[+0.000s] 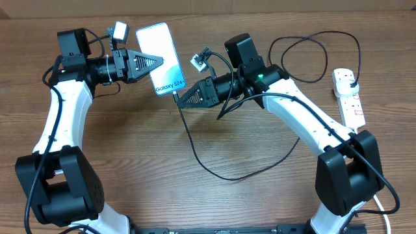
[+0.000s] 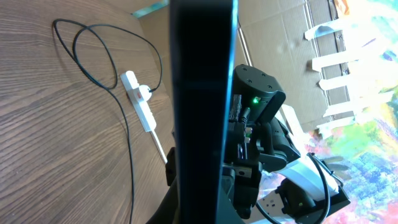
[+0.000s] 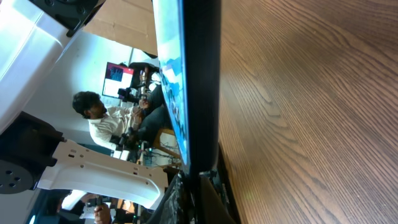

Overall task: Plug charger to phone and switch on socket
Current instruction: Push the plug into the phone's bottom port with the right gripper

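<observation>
Over the table (image 1: 130, 143), phone (image 1: 156, 40), screen text "Galaxy S24+"

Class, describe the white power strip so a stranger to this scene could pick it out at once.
Start at the wooden table and look to its right edge. There lies the socket, a narrow strip. Unlike the phone and the thin black charger, it is white, with small red switches and a white plug seated in it.

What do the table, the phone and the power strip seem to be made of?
The table looks like matte wood or wood-look laminate: brown grain lines. The phone has a glossy, probably glass front that shines; its dark edge is unclear. The power strip looks like smooth white plastic.
</observation>
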